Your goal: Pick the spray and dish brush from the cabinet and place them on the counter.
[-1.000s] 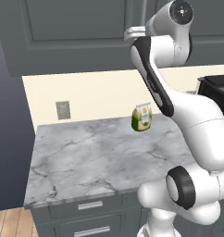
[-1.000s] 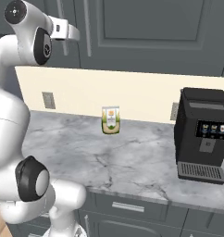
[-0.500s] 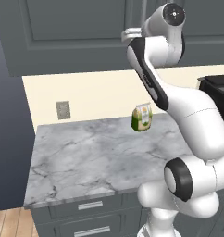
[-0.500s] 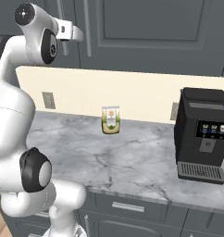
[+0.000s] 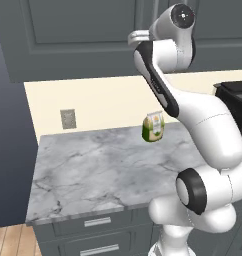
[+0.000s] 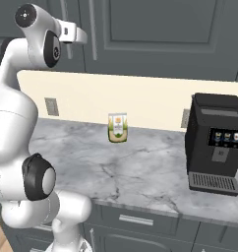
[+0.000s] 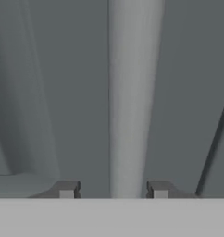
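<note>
Up against the closed dark grey cabinet (image 6: 155,34), the gripper (image 7: 113,189) brackets a silver bar handle (image 7: 132,97), one fingertip (image 7: 66,189) on each side; the tips stand apart with small gaps, and contact cannot be confirmed. Behind the shut doors, the cabinet's contents are hidden. Below, the marble counter (image 5: 98,170) carries a green-and-cream pouch (image 5: 153,127) and a black coffee machine (image 6: 213,142), the latter cropped in the left base view.
</note>
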You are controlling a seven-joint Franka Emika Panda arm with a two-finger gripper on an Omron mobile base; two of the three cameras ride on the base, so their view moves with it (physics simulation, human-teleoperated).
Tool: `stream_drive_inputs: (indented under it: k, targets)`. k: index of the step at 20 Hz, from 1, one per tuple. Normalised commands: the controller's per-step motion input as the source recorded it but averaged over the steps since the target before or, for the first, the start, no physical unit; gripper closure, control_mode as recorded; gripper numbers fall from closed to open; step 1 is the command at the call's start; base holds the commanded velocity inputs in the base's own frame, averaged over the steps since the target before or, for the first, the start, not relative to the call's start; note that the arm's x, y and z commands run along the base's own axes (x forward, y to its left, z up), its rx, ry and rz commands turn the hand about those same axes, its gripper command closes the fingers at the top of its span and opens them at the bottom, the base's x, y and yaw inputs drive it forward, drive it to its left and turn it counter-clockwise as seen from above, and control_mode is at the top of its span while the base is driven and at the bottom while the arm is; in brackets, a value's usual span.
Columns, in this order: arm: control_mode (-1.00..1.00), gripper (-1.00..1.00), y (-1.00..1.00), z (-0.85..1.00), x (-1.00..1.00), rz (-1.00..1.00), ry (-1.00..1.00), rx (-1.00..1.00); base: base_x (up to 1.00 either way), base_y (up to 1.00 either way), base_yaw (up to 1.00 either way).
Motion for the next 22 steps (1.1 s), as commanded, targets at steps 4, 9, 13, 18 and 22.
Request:
stream_drive_inputs:
  k: [4, 9, 13, 18, 22]
  targets:
    - [-1.00, 1.00, -0.01, 0.00, -0.02, 0.00, 0.00, 0.00, 0.00, 0.00, 0.00]
    - [-1.00, 1.00, -0.07, 0.00, -0.57, -0.02, -0.03, 0.02, 0.00, 0.00, 0.00]
    - [-1.00, 1.00, -0.04, 0.00, -0.58, -0.02, -0.09, -0.01, 0.00, 0.00, 0.00]
    - [-1.00, 1.00, 0.20, 0.00, -0.28, -0.09, -0.06, -0.02, 0.00, 0.00, 0.00]
    - [-1.00, 1.00, 0.37, 0.15, -0.52, -0.15, 0.00, 0.00, 0.00, 0.00, 0.00]
